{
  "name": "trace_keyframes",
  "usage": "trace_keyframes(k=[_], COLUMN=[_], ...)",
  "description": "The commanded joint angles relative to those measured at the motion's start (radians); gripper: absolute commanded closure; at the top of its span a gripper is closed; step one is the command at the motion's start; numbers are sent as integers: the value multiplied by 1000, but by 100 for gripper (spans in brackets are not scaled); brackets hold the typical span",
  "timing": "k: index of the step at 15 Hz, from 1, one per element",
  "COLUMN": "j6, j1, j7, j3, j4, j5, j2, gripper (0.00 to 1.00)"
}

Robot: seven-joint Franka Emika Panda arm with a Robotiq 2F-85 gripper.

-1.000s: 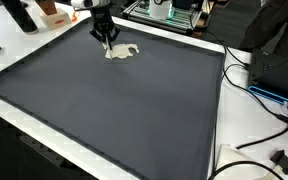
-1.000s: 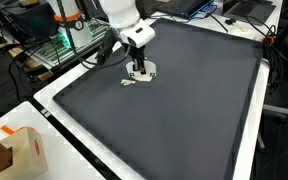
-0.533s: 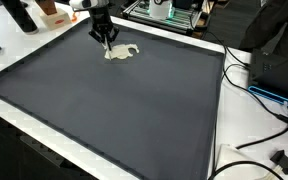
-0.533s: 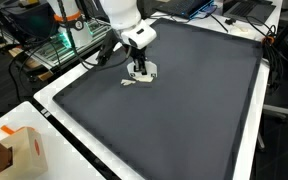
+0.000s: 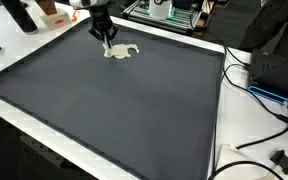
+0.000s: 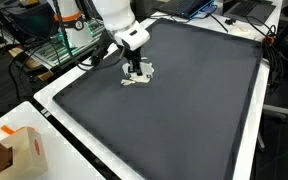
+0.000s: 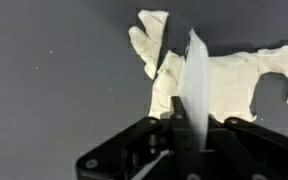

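Pincer [image 7: 182,128] clamped on a white tool [image 7: 234,85] — a thin blade stands up between its jaws.
Over the last half second the arm has only tipped slightly; the white dough-like piece rests near one edge of the dark surface [image 5: 114,110].

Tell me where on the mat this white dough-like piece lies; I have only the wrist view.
Observer: In an exterior view, the white dough-like piece lies close to the far edge of the dark mat, towards one corner.
Operator: Say what stands behind that edge.
Observer: An equipment rack with green lights stands just beyond it.
Operator: Name anything else off the mat.
Observer: A cardboard box sits on the white surface past that same corner of the mat.
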Motion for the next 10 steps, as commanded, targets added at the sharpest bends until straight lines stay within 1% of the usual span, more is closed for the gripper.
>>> trace_keyframes(k=[1, 10], j6=[19, 54], j1=[-28, -40], j7=[-6, -10], j3=[-21, -49], j4=[-84, -165], j5=[-42, -33], j2=[4, -43], gripper=[99, 99])
